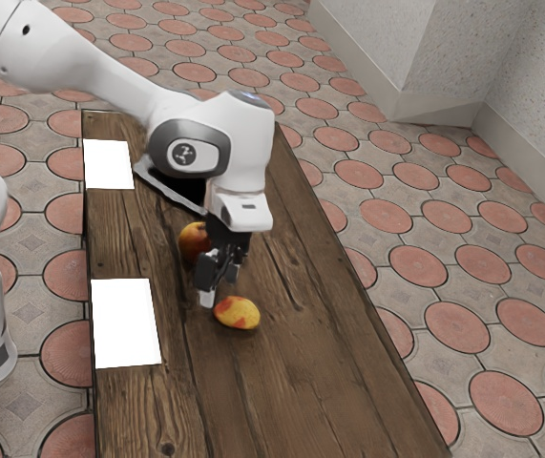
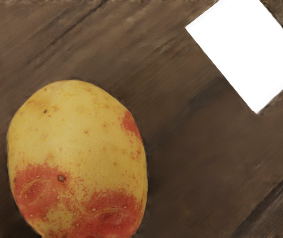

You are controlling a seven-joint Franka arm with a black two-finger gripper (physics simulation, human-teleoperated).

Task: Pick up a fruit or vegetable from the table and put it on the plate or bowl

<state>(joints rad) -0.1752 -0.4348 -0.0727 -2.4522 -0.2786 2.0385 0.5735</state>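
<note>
A yellow and red mango [image 1: 237,312] lies on the dark wooden table [image 1: 291,382], near its middle. My black gripper [image 1: 219,288] hangs just above the mango's far end, pointing down, open, with nothing between its fingers. In the wrist view the mango [image 2: 77,163] sits close under the hand, yellow on top with red patches at one end. A second orange-red fruit [image 1: 192,240] rests on the table right behind the gripper, partly hidden by the hand.
Two flat white rectangles lie along the table's edge at the exterior view's left, one at the far end [image 1: 108,164] and one nearer [image 1: 125,322]; the nearer one [image 2: 248,49] appears beside the mango in the wrist view. Tiled floor surrounds the table.
</note>
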